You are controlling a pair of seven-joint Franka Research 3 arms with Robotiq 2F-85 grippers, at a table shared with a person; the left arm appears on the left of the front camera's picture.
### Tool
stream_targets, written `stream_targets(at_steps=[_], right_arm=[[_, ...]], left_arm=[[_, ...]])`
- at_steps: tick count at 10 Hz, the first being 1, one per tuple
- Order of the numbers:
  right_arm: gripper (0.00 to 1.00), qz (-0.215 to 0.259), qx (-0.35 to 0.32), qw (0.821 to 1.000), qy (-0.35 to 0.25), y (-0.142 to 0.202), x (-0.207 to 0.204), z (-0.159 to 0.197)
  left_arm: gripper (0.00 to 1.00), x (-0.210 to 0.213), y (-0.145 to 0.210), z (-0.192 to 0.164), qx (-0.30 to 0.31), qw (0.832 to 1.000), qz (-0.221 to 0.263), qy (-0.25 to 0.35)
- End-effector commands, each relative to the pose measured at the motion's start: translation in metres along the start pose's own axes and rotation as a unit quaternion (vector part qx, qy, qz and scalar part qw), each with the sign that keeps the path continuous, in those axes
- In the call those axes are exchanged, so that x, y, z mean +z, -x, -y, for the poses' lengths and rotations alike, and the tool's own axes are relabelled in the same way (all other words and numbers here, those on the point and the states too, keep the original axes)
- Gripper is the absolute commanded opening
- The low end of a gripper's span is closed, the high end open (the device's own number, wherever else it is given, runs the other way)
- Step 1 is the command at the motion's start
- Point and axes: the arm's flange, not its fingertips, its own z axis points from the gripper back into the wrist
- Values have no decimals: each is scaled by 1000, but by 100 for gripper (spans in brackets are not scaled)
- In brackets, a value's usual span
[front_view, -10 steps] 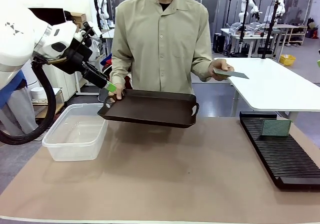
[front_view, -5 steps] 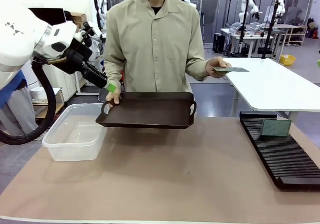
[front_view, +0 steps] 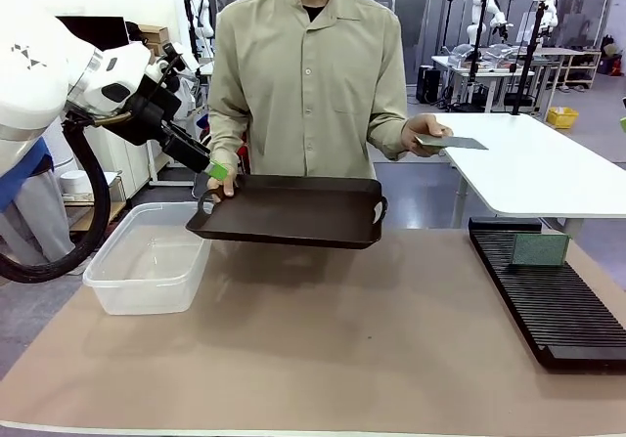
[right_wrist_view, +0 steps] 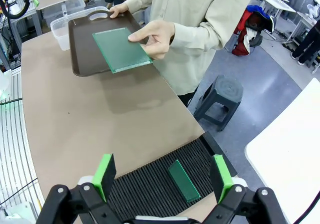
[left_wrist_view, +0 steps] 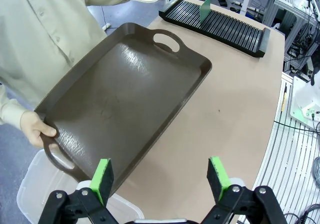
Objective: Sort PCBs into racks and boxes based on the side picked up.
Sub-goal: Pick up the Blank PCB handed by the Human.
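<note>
A person at the far side holds one green PCB (front_view: pixel 452 143) flat in one hand, off to the right above the white side table; the right wrist view has this PCB (right_wrist_view: pixel 122 49) over the tray. A second PCB (front_view: pixel 540 249) stands upright in a slot at the far end of the black rack (front_view: pixel 553 305). The clear box (front_view: pixel 147 261) sits at the table's left. My left gripper (front_view: pixel 213 168) hangs open above the box, close to the tray's left handle, its fingers (left_wrist_view: pixel 103 176) wide apart. My right gripper (right_wrist_view: pixel 162 176) is open above the rack (right_wrist_view: pixel 150 189).
The person's other hand holds a dark brown handled tray (front_view: pixel 289 212) level above the table's far middle. It is bare in the left wrist view (left_wrist_view: pixel 120 98). A white side table (front_view: pixel 548 168) stands behind the rack. Brown table surface (front_view: pixel 342 349) lies between box and rack.
The person has shifted the tray slightly and levelled it. The hand with the PCB has barely moved. The left arm has stayed still.
</note>
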Motion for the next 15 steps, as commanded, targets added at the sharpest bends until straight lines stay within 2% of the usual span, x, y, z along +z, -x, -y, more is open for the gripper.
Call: stream_targets(at_steps=[1,5,7,8,10,11,13,15], right_arm=[[100,1,0,1000,0,0,0,0],[100,0,0,1000,0,0,0,0],[100,4,-71,997,-40,-1,-24,5],[100,-13,-106,992,-71,-10,-26,19],[100,-21,-192,974,-116,-13,-44,27],[100,-44,-245,959,-137,-17,-52,42],[100,-76,-336,922,-175,-10,-75,58],[100,-85,-408,880,-228,1,-99,81]], left_arm=[[100,-1,1,0,-2,1000,-2,2],[100,-1,1,0,-2,1000,-2,2],[100,-1,1,0,-2,1000,-2,2],[100,-1,1,0,-2,1000,-2,2],[100,-1,1,0,-2,1000,-2,2],[100,-1,1,0,-2,1000,-2,2],[100,-1,1,0,-2,1000,-2,2],[100,-1,1,0,-2,1000,-2,2]])
